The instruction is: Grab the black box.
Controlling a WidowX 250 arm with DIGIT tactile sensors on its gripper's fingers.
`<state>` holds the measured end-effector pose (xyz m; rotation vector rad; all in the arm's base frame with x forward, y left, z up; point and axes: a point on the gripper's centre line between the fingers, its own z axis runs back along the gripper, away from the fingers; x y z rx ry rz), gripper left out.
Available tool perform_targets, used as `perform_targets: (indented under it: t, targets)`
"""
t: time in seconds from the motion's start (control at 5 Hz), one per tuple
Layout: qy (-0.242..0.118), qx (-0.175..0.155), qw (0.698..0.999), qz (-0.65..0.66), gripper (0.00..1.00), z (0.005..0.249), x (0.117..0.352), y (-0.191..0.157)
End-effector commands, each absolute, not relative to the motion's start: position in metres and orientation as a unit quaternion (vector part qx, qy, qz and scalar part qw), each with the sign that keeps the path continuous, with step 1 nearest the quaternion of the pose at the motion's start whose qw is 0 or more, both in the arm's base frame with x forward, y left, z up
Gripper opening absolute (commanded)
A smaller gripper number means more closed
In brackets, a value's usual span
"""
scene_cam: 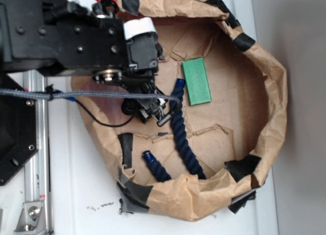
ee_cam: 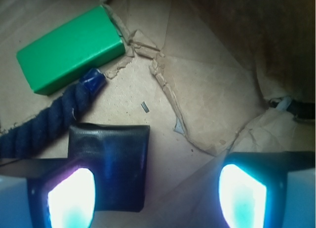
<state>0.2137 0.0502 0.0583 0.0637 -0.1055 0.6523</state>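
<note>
- Pincer spread apart, nothing clamped; two glowing pads at the bottom edge of the wrist view, wide gap between them.
- Black box flat on the brown paper, beside the left-hand pad in the wrist view, partly covered by it; mostly between the pads but off to that side.
- In the exterior view, box hidden beneath the arm and pincer; cannot be made out there.
- Dark blue rope touching or just beside the box's upper left corner, taped end pointing up toward the green block.
- Green block lying flat, just beyond the rope's end, apart from the box.
- All inside a crumpled brown paper basin patched with black tape, set on a white surface.
- Paper floor torn and creased between the pads.
</note>
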Motion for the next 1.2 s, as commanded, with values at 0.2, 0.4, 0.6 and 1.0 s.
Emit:
perform_targets:
  t: [0.2, 0.4, 0.6, 1.0]
  targets:
    - [-0.054, 0.017, 0.950, 0.306, 1.00, 0.069, 0.199, 0.056]
    - [-0.058, 0.011, 0.950, 0.308, 1.00, 0.065, 0.200, 0.052]
    - [-0.077, 0.011, 0.946, 0.315, 1.00, 0.054, 0.215, 0.049]
    - [-0.063, 0.002, 0.954, 0.292, 1.00, 0.031, 0.238, 0.033]
